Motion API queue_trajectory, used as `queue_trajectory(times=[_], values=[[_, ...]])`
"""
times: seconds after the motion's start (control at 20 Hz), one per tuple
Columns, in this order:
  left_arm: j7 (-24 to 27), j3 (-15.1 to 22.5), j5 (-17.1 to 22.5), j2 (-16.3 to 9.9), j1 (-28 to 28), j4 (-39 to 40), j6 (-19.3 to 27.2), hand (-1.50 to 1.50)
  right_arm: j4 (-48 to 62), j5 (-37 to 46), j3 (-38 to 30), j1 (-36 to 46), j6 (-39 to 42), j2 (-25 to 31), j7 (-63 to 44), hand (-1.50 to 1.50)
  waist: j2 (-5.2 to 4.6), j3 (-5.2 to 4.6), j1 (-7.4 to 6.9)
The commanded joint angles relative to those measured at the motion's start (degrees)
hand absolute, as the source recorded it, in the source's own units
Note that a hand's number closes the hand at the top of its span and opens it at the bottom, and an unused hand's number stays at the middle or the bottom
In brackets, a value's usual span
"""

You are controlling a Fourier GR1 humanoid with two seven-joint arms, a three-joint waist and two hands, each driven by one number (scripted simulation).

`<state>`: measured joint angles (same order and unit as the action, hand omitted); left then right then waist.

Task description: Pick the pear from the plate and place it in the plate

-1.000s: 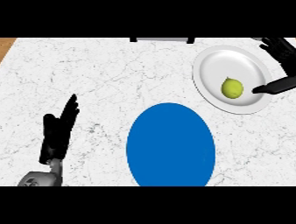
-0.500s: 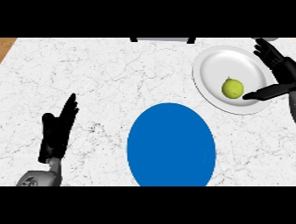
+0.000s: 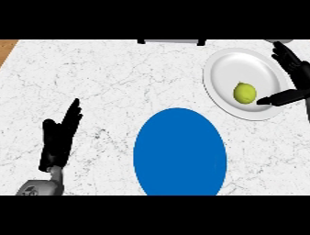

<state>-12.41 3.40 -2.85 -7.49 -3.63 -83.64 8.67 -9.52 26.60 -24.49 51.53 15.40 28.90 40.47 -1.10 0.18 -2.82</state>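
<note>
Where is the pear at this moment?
In the head view the pear lies on the white plate at the upper right of the counter, just left of the right hand's thumb and up-right of the blue plate.

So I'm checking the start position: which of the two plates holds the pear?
The white plate by the right hand holds the pear; the blue plate holds nothing.

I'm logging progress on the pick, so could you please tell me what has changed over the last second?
The right hand has edged left over the white plate, its thumb now reaching the pear; nothing is grasped yet. The pear, the blue plate and the resting left hand stayed put.
</note>
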Motion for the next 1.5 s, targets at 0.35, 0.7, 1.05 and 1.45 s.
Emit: queue_trajectory(times=[0.35,0.7,1.05,1.45], values=[[-1.09,0.51,-1.42,0.42,0.0,-0.92,0.5,0.0,1.47,0.55,-0.01,-1.96,-1.57,3.95,0.36,-1.5,-0.23,0.06,-0.3],[-1.45,-1.26,0.54,-0.62,-1.05,-0.71,-1.39,0.0,1.85,-0.09,-1.02,-6.07,-1.86,6.89,4.6,-1.5,-0.36,0.15,-0.42],[1.4,-0.27,-0.85,1.75,-3.25,3.64,-0.23,0.0,2.0,-0.98,-2.21,-4.78,-2.79,7.7,3.61,-1.5,-0.76,0.18,-0.54],[0.82,-1.15,-0.93,0.6,-3.42,1.88,-0.36,0.0,2.51,-1.78,-3.55,-5.29,-3.89,11.44,1.3,-1.5,-0.96,0.26,-1.31]])
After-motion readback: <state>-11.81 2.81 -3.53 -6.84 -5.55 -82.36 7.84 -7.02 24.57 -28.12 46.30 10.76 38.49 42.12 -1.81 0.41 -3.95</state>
